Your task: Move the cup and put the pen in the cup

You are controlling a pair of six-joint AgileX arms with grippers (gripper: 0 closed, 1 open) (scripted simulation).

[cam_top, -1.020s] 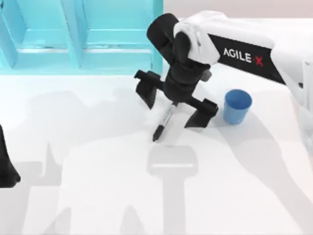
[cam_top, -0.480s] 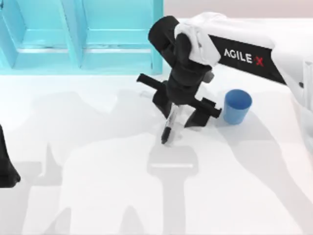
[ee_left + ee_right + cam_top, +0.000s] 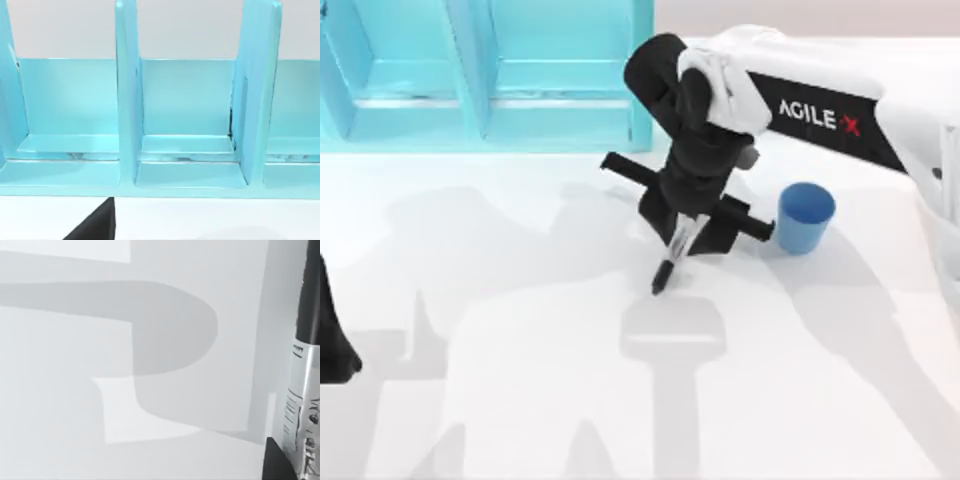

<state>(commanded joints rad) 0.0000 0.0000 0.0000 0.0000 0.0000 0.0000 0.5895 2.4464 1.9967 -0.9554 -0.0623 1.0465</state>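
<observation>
From above, your right gripper (image 3: 686,226) sits near the table's middle, its fingers pinched on the pen (image 3: 672,258). The pen hangs tilted from the fingers, black tip pointing down and toward the table's (image 3: 520,380) near edge. The cup (image 3: 805,217) stands upright just to the right of the gripper, apart from it, with its open mouth up. Your left arm (image 3: 332,330) is parked at the table's left edge; you cannot tell how its fingers stand. A turquoise shelf (image 3: 480,70) runs along the far left side.

Your left wrist camera faces the shelf's (image 3: 185,125) open compartments.

Your right wrist camera looks down on the white table (image 3: 100,390), with the pen's printed barrel (image 3: 300,400) at the edge.
</observation>
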